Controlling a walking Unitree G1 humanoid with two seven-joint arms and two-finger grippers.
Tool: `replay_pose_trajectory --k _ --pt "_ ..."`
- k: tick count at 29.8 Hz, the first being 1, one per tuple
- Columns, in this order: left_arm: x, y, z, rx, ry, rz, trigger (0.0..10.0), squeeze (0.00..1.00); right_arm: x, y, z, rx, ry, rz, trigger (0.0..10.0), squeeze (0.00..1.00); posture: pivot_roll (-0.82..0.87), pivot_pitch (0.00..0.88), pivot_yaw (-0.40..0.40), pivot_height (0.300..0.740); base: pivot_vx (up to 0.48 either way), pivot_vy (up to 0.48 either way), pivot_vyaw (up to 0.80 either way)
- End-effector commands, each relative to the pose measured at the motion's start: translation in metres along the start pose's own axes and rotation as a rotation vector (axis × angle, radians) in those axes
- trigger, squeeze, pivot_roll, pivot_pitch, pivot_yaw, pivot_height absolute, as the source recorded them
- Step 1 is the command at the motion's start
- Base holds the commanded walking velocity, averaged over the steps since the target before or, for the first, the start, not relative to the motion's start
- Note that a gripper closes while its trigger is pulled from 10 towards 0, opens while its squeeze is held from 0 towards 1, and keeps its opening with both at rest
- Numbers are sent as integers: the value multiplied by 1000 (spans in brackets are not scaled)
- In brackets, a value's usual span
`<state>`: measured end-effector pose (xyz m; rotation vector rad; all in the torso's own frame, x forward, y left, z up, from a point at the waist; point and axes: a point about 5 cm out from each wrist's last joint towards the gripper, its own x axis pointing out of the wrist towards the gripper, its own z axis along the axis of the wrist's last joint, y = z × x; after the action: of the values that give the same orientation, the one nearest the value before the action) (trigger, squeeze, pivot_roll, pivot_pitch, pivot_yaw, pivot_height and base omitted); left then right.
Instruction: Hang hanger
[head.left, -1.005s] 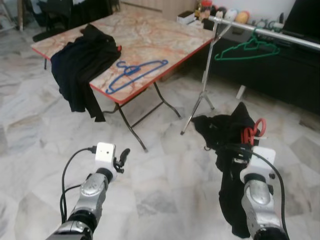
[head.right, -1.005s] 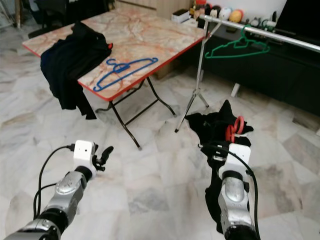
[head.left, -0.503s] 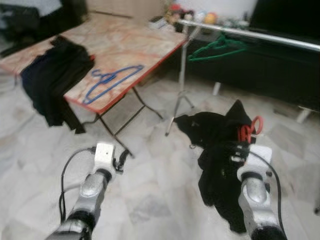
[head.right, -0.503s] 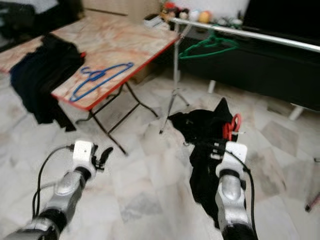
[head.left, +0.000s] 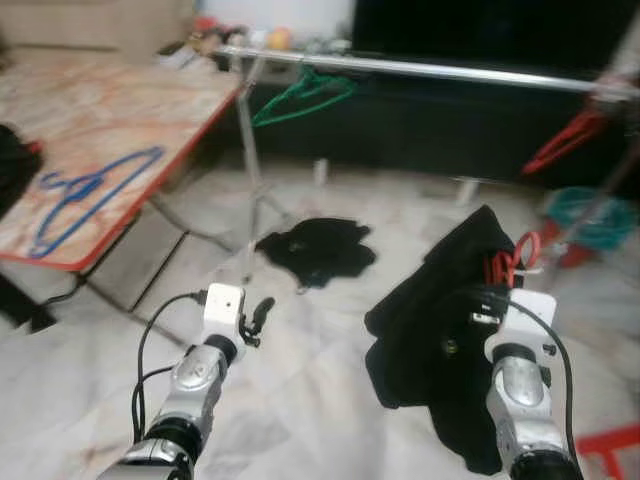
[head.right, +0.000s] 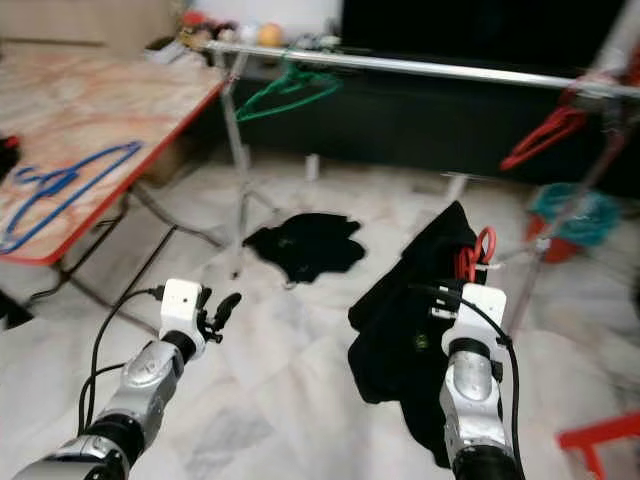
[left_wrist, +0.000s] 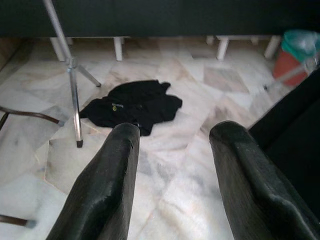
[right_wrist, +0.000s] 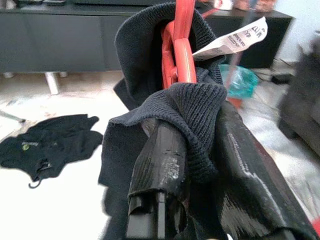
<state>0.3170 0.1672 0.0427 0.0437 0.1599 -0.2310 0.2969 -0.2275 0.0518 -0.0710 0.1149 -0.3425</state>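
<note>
A red hanger (head.left: 507, 262) carries a black knit garment (head.left: 432, 345) with a white tag (right_wrist: 235, 39). My right gripper (right_wrist: 200, 150) is shut on the hanger's neck through the cloth, low at the right above the floor. The silver rail (head.left: 450, 70) runs across the far side, well beyond and above the hanger. A green hanger (head.left: 300, 95) and another red hanger (head.left: 565, 140) hang from it. My left gripper (left_wrist: 172, 132) is open and holds nothing, low at the left (head.left: 262, 310).
A black garment (head.left: 315, 250) lies on the marble floor by the rack's leg (head.left: 250, 190). The marble-topped folding table (head.left: 120, 110) with a blue hanger (head.left: 80, 190) stands at the left. A dark cabinet (head.left: 420, 130) runs behind the rail. A teal bin (head.left: 590, 215) is at the right.
The whole view has swung right: the table slid to the left edge and the rail now spans the middle. Both grippers have swung with it, the right still holding the hanger.
</note>
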Motion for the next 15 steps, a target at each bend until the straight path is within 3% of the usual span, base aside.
replay_pose_trajectory --k 1,9,15 --pt "2 -3 3 -6 -11 -10 10000 0 4 0 11 1 -51 -1 10000 0 -80 0 31 740 0 0 -800" --pt "3 -6 3 -24 -14 -20 10000 0 4 -3 12 23 -58 -7 10000 0 -83 0 27 740 0 0 -772" --pt "3 -6 0 -29 5 -10 10000 0 4 1 12 -3 -63 30 10000 0 -83 0 25 740 0 0 0"
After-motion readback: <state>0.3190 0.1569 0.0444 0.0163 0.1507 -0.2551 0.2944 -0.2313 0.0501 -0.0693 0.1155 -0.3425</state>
